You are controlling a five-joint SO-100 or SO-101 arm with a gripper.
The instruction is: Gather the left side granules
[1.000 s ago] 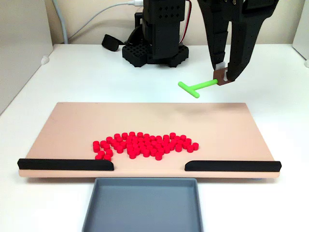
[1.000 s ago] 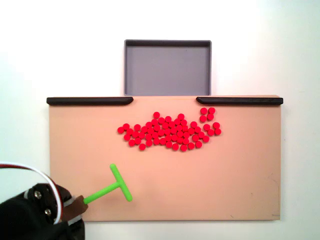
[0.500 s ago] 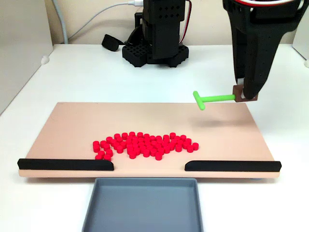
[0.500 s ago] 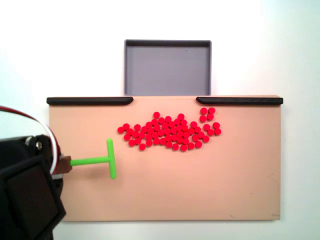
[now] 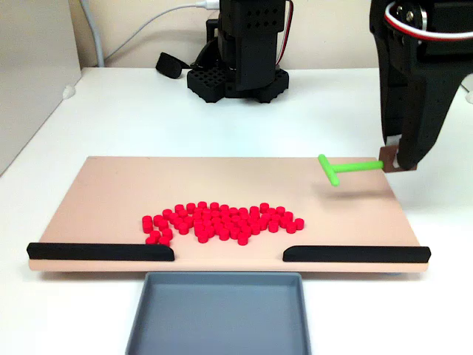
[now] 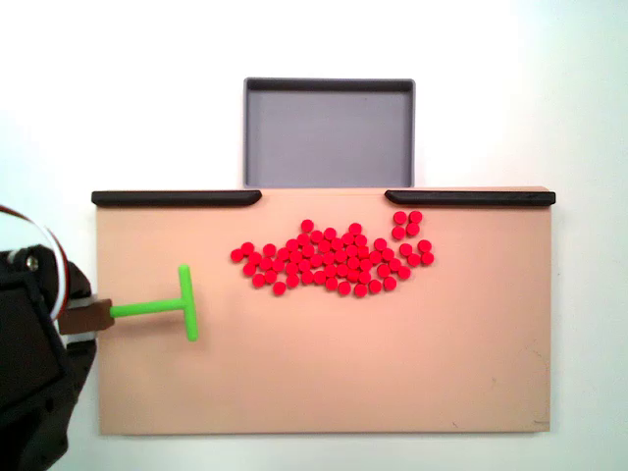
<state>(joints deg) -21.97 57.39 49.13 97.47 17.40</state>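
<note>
Tool (image 5: 393, 158) pinching the green pusher (image 6: 167, 308), its crossbar well apart from the granules (image 6: 334, 257)

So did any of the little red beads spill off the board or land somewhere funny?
No. The granules all lie on the board, none in the tray or on the table. Four sit slightly apart beside a black rail.

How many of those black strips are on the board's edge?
2. One black strip lies along the left part of the board's near edge in a fixed view; the other strip lies along the right part, a gap between them.
</note>
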